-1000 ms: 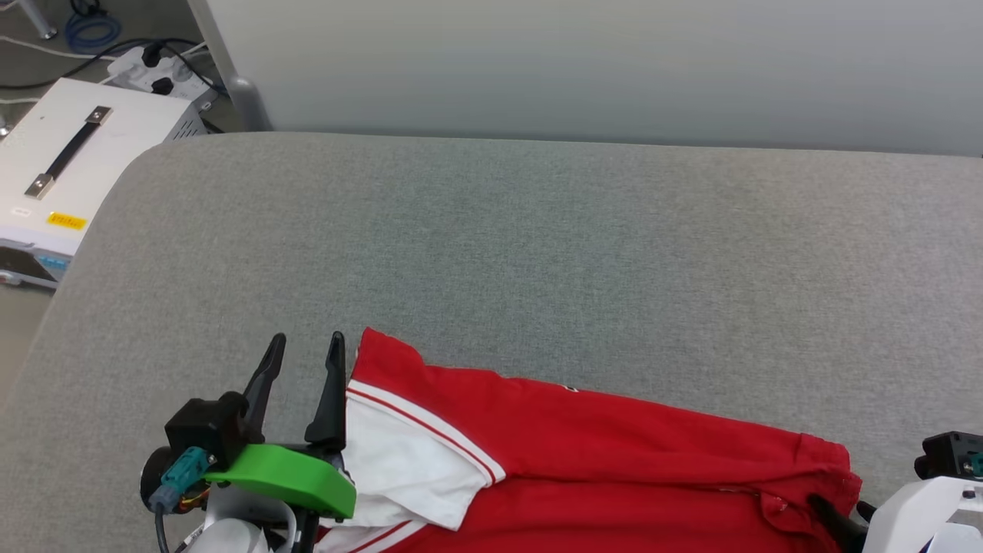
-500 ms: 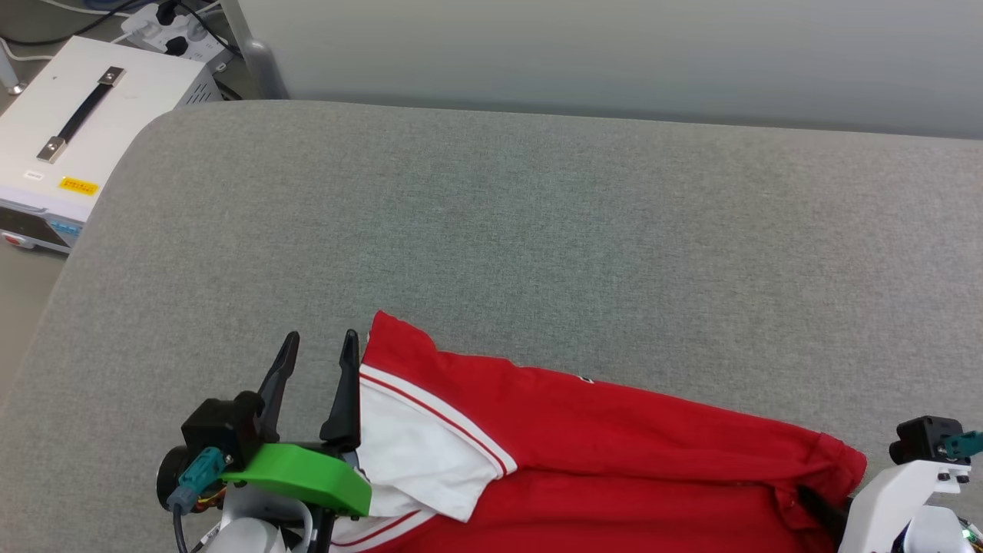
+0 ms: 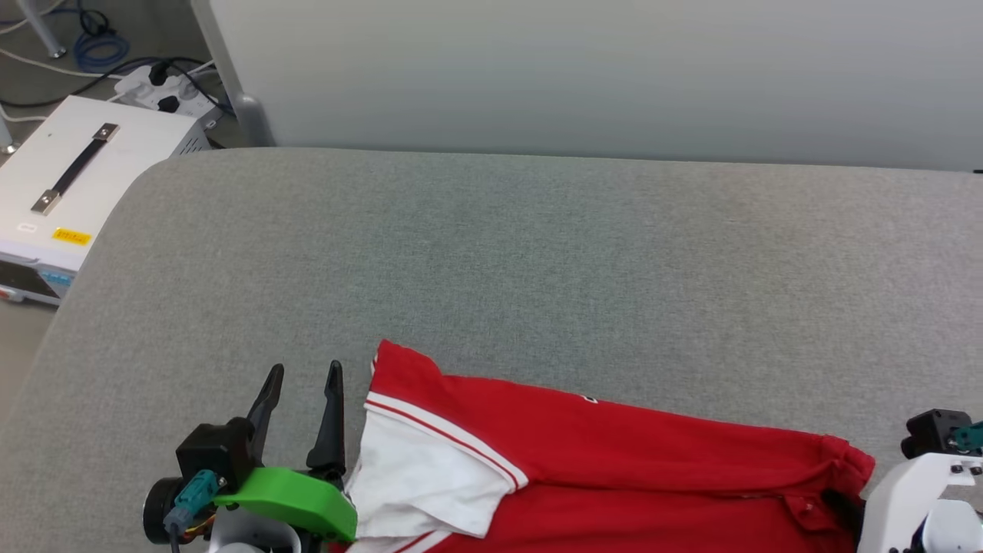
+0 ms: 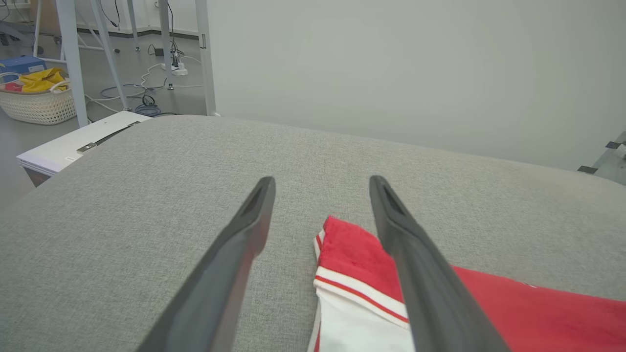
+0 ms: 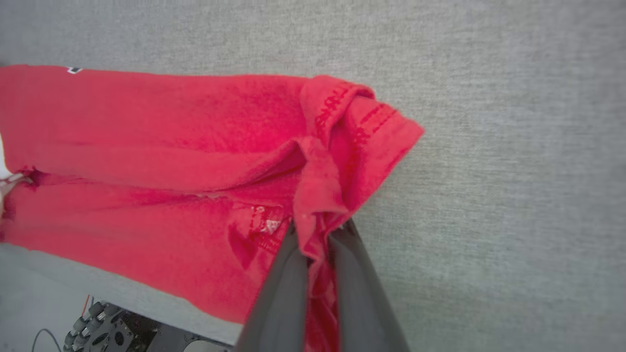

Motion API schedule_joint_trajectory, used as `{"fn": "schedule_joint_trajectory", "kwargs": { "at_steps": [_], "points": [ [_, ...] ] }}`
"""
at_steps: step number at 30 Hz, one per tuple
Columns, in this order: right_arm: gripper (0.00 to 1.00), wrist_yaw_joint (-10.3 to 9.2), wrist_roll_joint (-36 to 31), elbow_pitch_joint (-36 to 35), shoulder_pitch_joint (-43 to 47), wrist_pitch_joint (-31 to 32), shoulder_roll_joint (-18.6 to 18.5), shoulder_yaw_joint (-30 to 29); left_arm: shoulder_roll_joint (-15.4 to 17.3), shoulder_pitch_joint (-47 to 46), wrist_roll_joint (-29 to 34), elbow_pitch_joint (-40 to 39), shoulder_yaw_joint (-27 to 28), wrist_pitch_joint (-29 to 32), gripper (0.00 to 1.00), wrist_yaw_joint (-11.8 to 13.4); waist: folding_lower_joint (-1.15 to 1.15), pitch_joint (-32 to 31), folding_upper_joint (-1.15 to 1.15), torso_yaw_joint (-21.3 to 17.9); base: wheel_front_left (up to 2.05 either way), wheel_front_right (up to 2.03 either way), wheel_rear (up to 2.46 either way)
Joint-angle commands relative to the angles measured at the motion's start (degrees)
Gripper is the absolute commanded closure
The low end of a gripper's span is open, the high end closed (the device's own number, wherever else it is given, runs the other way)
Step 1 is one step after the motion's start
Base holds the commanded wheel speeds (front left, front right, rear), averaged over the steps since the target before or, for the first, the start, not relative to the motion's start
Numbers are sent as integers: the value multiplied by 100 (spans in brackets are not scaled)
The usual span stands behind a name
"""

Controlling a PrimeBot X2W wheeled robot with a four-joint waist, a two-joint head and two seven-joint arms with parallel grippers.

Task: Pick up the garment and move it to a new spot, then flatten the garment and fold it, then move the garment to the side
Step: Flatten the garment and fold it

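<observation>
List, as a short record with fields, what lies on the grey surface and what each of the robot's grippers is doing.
surface: grey, padded
garment: red, with a white sleeve, lying rumpled along the near edge
left gripper: fingers spread, beside the sleeve end, gripping nothing
right gripper: fingers shut on a bunched red corner of the garment
beside the surface: white box with a black handle

Holds the left pincer (image 3: 306,369) low at the left, with long dark fingers (image 4: 234,264) spread wide apart and pointing forward. Carries a green wrist cover (image 3: 288,495) and a black camera block (image 3: 211,457) behind those fingers. Clamps the right pincer (image 5: 320,227) tight on a bunched fold of the garment (image 5: 195,146), with a white right wrist (image 3: 902,499) at the lower right.
</observation>
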Motion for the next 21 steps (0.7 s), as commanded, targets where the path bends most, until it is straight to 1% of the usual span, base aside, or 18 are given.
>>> {"fn": "schedule_joint_trajectory", "kwargs": {
  "at_steps": [1,6,12,15,17,19,21],
  "points": [
    [100,-4,-26,24,-94,61,-95,-110,58,69,7,-12,36,-9,0,38,0,-152,0,-164,0,0,0],
    [100,-4,-44,247,-57,207,-309,-573,103,142,-6,-18,34,14,0,58,0,-249,0,-284,0,0,0],
    [100,-4,-69,278,-1,426,-327,-1320,108,145,-4,-64,-20,43,0,69,0,-295,0,-363,0,0,0],
    [100,-4,331,251,-79,618,-125,-1617,115,132,-13,-73,-31,50,0,71,0,-270,0,-386,0,0,0],
    [100,-4,640,249,-131,913,69,-1763,109,112,-17,-71,-45,49,0,68,0,-254,0,-384,0,0,0],
    [100,-4,1197,147,-241,1237,381,-1870,101,92,-20,-64,-61,48,0,64,0,-244,0,-370,0,0,0],
    [100,-4,1607,16,-277,1525,579,-1897,97,70,-22,-53,-77,47,0,55,0,-232,0,-341,0,0,0]
  ]
}}
